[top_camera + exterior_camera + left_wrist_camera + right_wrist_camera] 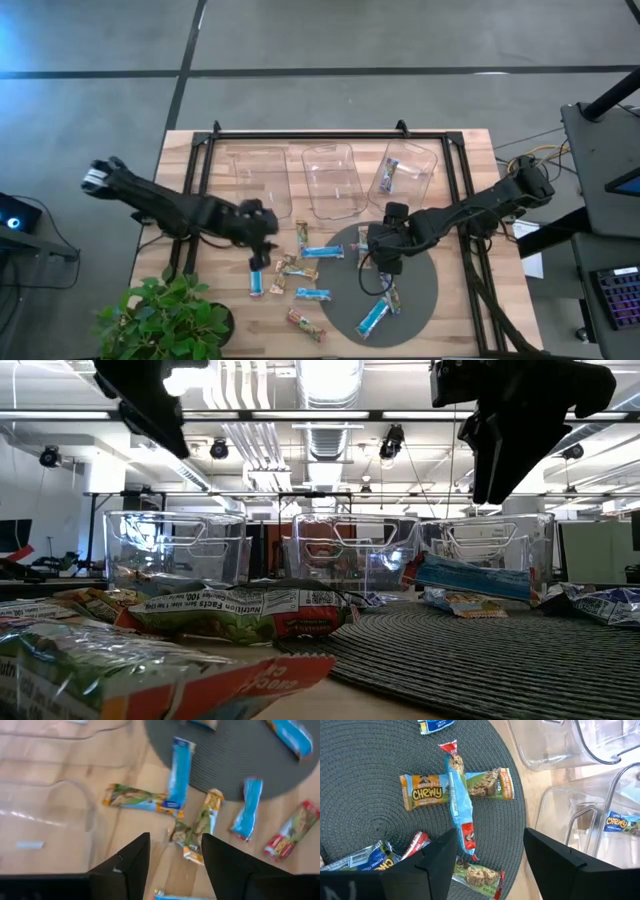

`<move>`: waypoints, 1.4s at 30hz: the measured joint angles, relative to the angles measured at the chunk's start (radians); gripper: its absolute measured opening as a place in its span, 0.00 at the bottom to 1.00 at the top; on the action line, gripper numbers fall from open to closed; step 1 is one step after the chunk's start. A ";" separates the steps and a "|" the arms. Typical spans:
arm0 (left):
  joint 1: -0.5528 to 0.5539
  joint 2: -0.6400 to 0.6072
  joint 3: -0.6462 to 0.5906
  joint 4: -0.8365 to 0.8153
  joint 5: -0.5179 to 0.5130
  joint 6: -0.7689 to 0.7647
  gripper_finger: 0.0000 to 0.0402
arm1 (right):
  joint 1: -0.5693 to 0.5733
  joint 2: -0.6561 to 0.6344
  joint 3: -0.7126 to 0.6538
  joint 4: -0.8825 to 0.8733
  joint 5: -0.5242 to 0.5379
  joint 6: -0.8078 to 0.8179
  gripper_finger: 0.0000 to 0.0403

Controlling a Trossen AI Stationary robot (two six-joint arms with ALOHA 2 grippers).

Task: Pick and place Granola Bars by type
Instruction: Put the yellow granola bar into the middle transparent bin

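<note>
Granola bars lie scattered on the wooden table and on a round grey mat [400,285]: blue ones [322,251] [312,294] [373,318], tan ones [293,266] and a red-ended one [306,324]. One bar [390,175] lies in the right clear bin. My left gripper [262,245] hovers open over the bars left of the mat; in its wrist view the gripper [175,865] stands short of a tan bar [205,820] and a blue one [180,772]. My right gripper [385,250] hangs open over the mat, above a blue bar [460,805] that lies across an orange Chewy bar [427,792].
Three clear plastic bins [258,175] [332,180] [405,170] stand in a row along the far side of the table; the left and middle ones hold no bar that I can see. A potted plant [165,315] sits at the near left corner. A black frame rail [330,133] runs along the far edge.
</note>
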 joint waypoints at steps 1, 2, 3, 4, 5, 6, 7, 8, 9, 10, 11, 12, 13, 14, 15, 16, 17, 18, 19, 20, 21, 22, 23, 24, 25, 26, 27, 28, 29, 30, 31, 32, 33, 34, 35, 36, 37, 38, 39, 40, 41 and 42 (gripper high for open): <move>-0.008 0.038 0.002 0.001 0.001 0.026 0.40 | 0.000 0.000 0.000 0.000 0.000 -0.003 0.54; -0.014 0.077 0.003 0.011 0.002 0.051 0.40 | 0.000 0.000 0.000 0.000 0.000 -0.005 0.54; -0.019 0.112 0.005 0.035 0.003 0.071 0.40 | 0.000 0.000 -0.001 0.000 0.000 -0.005 0.54; -0.022 0.138 0.010 0.057 0.004 0.087 0.40 | 0.000 0.000 -0.002 0.000 0.000 -0.006 0.54; -0.023 0.160 0.016 0.071 0.005 0.098 0.40 | 0.000 0.000 -0.002 0.000 0.000 -0.009 0.54; -0.023 0.180 0.023 0.091 0.012 0.109 0.40 | 0.000 0.000 -0.002 0.000 0.000 -0.010 0.54; -0.024 0.200 0.029 0.120 0.027 0.121 0.41 | 0.000 0.000 -0.002 0.000 0.000 -0.010 0.54; -0.025 0.223 0.032 0.143 0.040 0.134 0.41 | 0.000 0.000 -0.002 0.000 0.000 -0.012 0.54; -0.025 0.246 0.035 0.162 0.058 0.148 0.41 | 0.001 0.000 -0.002 0.000 0.000 -0.013 0.54; -0.025 0.268 0.039 0.186 0.072 0.163 0.41 | 0.001 0.000 -0.002 0.000 0.000 -0.017 0.54; -0.027 0.287 0.045 0.219 0.088 0.175 0.41 | 0.001 0.000 -0.003 -0.002 0.000 -0.022 0.54; -0.028 0.304 0.056 0.250 0.103 0.193 0.41 | 0.001 0.000 -0.003 -0.005 -0.001 -0.026 0.54; -0.030 0.322 0.066 0.276 0.116 0.211 0.41 | 0.001 0.000 -0.003 -0.007 -0.001 -0.029 0.54; -0.033 0.339 0.076 0.289 0.126 0.230 0.41 | 0.001 0.000 -0.003 -0.007 -0.001 -0.032 0.54; -0.035 0.360 0.084 0.290 0.129 0.246 0.41 | 0.001 0.000 -0.003 -0.011 -0.001 -0.032 0.54; -0.036 0.383 0.091 0.288 0.129 0.255 0.41 | 0.001 0.000 -0.003 -0.017 -0.001 -0.033 0.54; -0.036 0.404 0.098 0.286 0.130 0.262 0.41 | 0.001 0.000 -0.003 -0.026 -0.001 -0.036 0.54; -0.036 0.420 0.103 0.281 0.130 0.263 0.41 | 0.001 0.000 -0.003 -0.032 -0.002 -0.038 0.54; -0.036 0.433 0.108 0.278 0.131 0.263 0.41 | 0.001 -0.001 -0.003 -0.035 -0.002 -0.042 0.54; -0.035 0.444 0.116 0.277 0.135 0.263 0.41 | 0.001 -0.001 -0.003 -0.037 -0.002 -0.048 0.54; -0.035 0.454 0.122 0.282 0.138 0.262 0.41 | 0.001 -0.001 -0.003 -0.039 -0.002 -0.057 0.54; -0.036 0.465 0.124 0.284 0.138 0.257 0.41 | 0.001 -0.001 -0.003 -0.041 -0.002 -0.064 0.54; -0.036 0.474 0.124 0.278 0.140 0.248 0.41 | 0.001 -0.001 -0.003 -0.041 -0.002 -0.071 0.54; -0.036 0.484 0.124 0.273 0.142 0.240 0.41 | 0.001 -0.001 -0.003 -0.041 -0.002 -0.077 0.54; -0.036 0.496 0.125 0.272 0.142 0.231 0.41 | 0.001 -0.001 -0.003 -0.041 -0.002 -0.080 0.54; -0.036 0.503 0.126 0.269 0.142 0.226 0.41 | 0.001 -0.001 -0.003 -0.041 -0.002 -0.081 0.54; -0.036 0.509 0.126 0.263 0.144 0.225 0.41 | 0.001 -0.001 -0.003 -0.041 -0.002 -0.081 0.54; -0.036 0.517 0.126 0.258 0.145 0.224 0.41 | 0.001 -0.001 -0.003 -0.041 -0.002 -0.081 0.54; -0.036 0.525 0.126 0.252 0.145 0.219 0.41 | 0.001 -0.001 -0.003 -0.041 -0.002 -0.081 0.54; -0.036 0.533 0.126 0.240 0.145 0.216 0.41 | 0.001 -0.001 -0.003 -0.041 -0.002 -0.081 0.54; -0.036 0.542 0.126 0.225 0.145 0.209 0.41 | 0.001 -0.001 -0.003 -0.041 -0.002 -0.081 0.54; -0.036 0.549 0.126 0.216 0.145 0.205 0.41 | 0.001 -0.001 -0.003 -0.041 -0.002 -0.081 0.54; -0.036 0.553 0.126 0.217 0.145 0.198 0.41 | 0.001 -0.001 -0.003 -0.041 -0.002 -0.081 0.54; -0.036 0.556 0.126 0.219 0.145 0.193 0.41 | 0.001 -0.001 -0.003 -0.041 -0.002 -0.081 0.54; -0.036 0.559 0.126 0.218 0.145 0.191 0.41 | 0.001 -0.001 -0.003 -0.041 -0.002 -0.081 0.54; -0.036 0.564 0.126 0.218 0.144 0.191 0.41 | 0.001 -0.001 -0.003 -0.041 -0.002 -0.081 0.54; -0.036 0.568 0.125 0.218 0.144 0.191 0.40 | 0.001 -0.001 -0.003 -0.041 -0.002 -0.081 0.54; -0.036 0.573 0.124 0.217 0.144 0.192 0.40 | 0.001 -0.001 -0.003 -0.041 -0.001 -0.081 0.54; -0.036 0.580 0.124 0.215 0.141 0.192 0.39 | 0.001 -0.001 -0.003 -0.041 -0.001 -0.081 0.54; -0.035 0.585 0.124 0.214 0.136 0.192 0.38 | 0.002 -0.001 -0.003 -0.040 -0.001 -0.081 0.54; -0.035 0.587 0.124 0.212 0.131 0.192 0.36 | 0.002 -0.001 -0.003 -0.040 -0.001 -0.081 0.54; -0.035 0.592 0.124 0.209 0.128 0.191 0.35 | 0.002 -0.001 -0.003 -0.041 -0.001 -0.081 0.54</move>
